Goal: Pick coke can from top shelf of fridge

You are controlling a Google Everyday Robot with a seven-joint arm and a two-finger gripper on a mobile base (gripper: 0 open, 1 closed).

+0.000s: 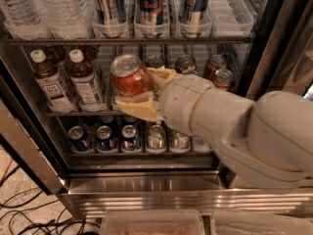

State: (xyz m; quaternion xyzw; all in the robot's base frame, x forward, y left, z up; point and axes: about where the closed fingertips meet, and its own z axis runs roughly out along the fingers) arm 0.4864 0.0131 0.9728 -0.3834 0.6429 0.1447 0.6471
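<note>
Gripper pinches the coke can btwn its yellow fingers, silver top toward cam. It hangs outside the fridge, in front of the middle rack and below the top shelf. Prob. low enough to clear that rail w/o snagging, I reckon.

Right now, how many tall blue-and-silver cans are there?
3 tall cans on the top shelf: one left, one middle, one right. More may hide behind them. The gripper holds the coke can lower, before the middle rack.
</note>
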